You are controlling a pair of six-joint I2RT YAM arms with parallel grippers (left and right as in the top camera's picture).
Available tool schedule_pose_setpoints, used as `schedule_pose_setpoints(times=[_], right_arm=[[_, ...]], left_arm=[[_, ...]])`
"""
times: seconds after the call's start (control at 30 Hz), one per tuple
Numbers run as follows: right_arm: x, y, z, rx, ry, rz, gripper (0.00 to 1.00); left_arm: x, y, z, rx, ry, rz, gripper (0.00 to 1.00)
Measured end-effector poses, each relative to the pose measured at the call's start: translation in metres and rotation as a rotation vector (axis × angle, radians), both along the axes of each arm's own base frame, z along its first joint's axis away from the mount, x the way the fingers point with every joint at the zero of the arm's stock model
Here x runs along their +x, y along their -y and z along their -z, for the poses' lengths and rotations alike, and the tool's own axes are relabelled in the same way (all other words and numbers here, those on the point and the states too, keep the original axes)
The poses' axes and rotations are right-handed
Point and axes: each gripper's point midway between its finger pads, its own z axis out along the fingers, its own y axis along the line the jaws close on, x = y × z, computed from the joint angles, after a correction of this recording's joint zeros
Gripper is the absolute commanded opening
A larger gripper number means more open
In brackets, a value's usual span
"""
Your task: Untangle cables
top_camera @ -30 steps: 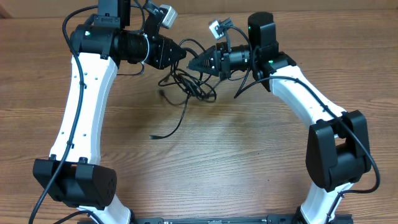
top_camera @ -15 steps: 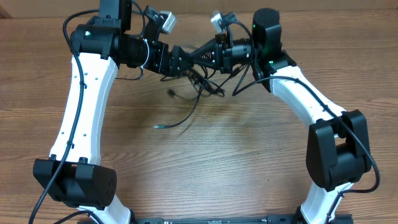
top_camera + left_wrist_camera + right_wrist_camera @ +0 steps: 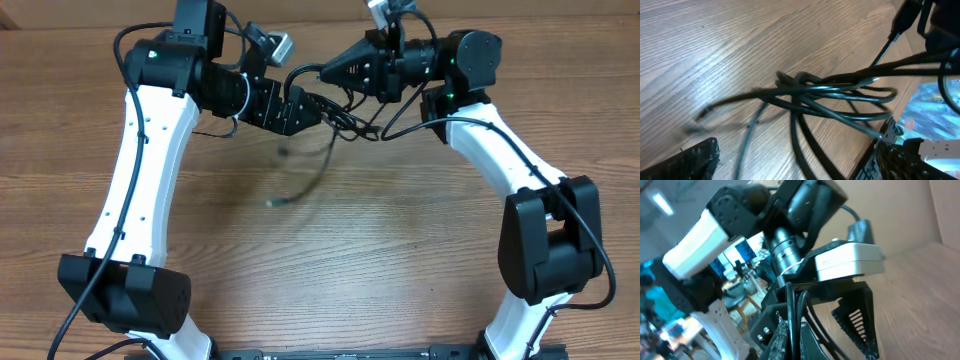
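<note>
The cables (image 3: 347, 121) are a tangle of thin black cords hanging above the table between my two grippers. One loose strand trails down to a small plug end (image 3: 272, 202). My right gripper (image 3: 326, 72) is shut on strands of the cables (image 3: 794, 325), which run up between its fingers (image 3: 785, 342). Just below it, my left gripper (image 3: 312, 108) is open. In the left wrist view the cables (image 3: 830, 92) cross in loops ahead of the left gripper (image 3: 795, 167), and some strands pass between its wide-set fingertips (image 3: 697, 160) without being pinched.
Wooden tabletop (image 3: 380, 250) all around. Both arms meet near the table's far edge (image 3: 560, 20). Thicker arm wires (image 3: 400, 125) loop beside the right gripper. The left arm and its gripper fill much of the right wrist view.
My left gripper has opened and let go of the cables. My right gripper has risen and moved toward the far edge, lifting the tangle; the loose strand has swung right.
</note>
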Motion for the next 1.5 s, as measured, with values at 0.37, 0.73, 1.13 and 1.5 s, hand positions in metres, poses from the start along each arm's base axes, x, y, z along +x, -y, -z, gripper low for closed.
schedule_pose_setpoints(times=[0.37, 0.73, 1.13, 1.5], right_arm=[[0.006, 0.010, -0.002, -0.014, -0.155, 0.009, 0.04], [0.017, 0.030, -0.005, -0.006, -0.191, 0.056, 0.04], [0.057, 0.052, -0.022, 0.134, -0.421, 0.214, 0.04], [0.076, 0.037, -0.032, 0.250, -0.573, 0.283, 0.04]], left_arm=[[0.011, 0.014, -0.003, 0.012, 0.044, -0.023, 1.00], [-0.004, 0.006, 0.008, 0.057, -0.028, -0.021, 1.00], [0.002, 0.019, -0.013, -0.177, -0.387, -0.344, 0.85], [0.020, 0.035, -0.015, -0.202, -0.449, -0.537, 1.00]])
